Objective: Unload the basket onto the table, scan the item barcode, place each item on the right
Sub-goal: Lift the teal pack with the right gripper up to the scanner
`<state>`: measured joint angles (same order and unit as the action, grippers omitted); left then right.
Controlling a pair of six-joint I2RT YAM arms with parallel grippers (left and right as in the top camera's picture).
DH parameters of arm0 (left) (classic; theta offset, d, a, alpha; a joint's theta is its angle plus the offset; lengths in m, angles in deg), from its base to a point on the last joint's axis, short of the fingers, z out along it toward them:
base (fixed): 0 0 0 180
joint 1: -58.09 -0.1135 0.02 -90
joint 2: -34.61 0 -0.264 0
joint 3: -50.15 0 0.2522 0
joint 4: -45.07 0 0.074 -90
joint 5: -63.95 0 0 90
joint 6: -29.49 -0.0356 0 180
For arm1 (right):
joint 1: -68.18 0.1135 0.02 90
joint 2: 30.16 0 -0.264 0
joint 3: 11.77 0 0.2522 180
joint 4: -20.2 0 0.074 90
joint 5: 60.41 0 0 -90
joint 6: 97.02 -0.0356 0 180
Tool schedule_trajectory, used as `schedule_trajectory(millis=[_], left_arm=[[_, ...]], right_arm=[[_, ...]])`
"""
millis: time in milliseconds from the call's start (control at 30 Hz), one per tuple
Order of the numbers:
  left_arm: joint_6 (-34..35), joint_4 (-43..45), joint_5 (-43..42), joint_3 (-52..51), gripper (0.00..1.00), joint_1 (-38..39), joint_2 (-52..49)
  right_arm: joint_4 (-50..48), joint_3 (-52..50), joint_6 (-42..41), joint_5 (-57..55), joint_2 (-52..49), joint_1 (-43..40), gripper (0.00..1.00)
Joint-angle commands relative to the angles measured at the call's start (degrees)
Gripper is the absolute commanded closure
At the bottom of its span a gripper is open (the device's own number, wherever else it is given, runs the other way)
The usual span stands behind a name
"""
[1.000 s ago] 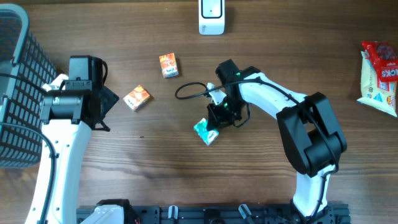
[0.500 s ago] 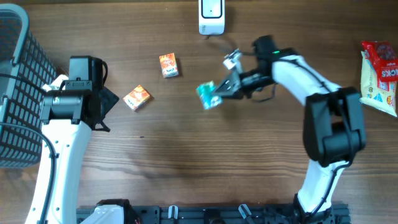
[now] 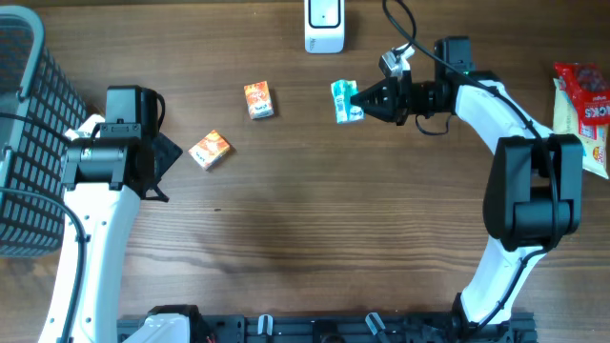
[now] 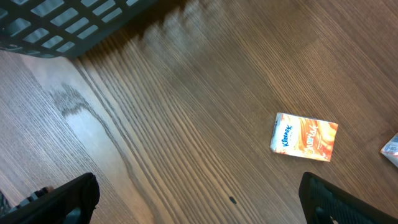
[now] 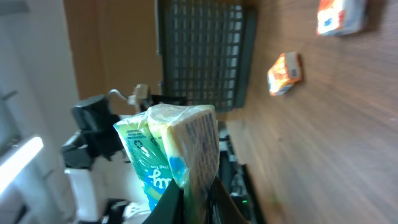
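While the right claw (image 3: 360,100) is clamped on the teal tissue pack (image 3: 343,102), the pack hangs near the scanner (image 3: 324,26), its long axis running roughly toward it. The left claw (image 4: 202,200) stands apart near the basket (image 3: 19,143).

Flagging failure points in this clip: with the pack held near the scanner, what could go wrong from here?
The right tool pinches the soft green pack by one edge only, so it might twist or slip. The pack hangs off to one side of the scanner, so its barcode may not face it.
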<state>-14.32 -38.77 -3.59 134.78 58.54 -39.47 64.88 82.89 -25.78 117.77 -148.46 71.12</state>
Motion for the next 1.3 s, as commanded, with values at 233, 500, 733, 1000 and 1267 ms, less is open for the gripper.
schedule_trajectory(millis=[233,500,733,1000,1267], left_arm=[[0.76,0.22,0.11,-0.15,0.0,-0.35,-0.28],[0.76,0.22,0.13,-0.15,0.0,-0.35,-0.28],[0.76,0.22,0.13,-0.15,0.0,-0.35,-0.28],[0.79,0.2,0.07,-0.15,0.0,-0.35,-0.28],[0.79,2.34,-7.76,-0.15,0.0,-0.35,-0.28]], right_arm=[[-2.12,0.94,-10.49,4.81,-1.11,3.85,0.96],[-9.33,0.94,-18.32,4.81,-1.11,4.39,0.96],[-12.81,0.94,-21.86,4.81,-1.11,4.39,0.96],[-13.79,0.94,-22.23,4.79,-1.11,4.39,0.96],[-14.56,0.94,-24.81,-1.57,-1.11,4.39,0.96]])
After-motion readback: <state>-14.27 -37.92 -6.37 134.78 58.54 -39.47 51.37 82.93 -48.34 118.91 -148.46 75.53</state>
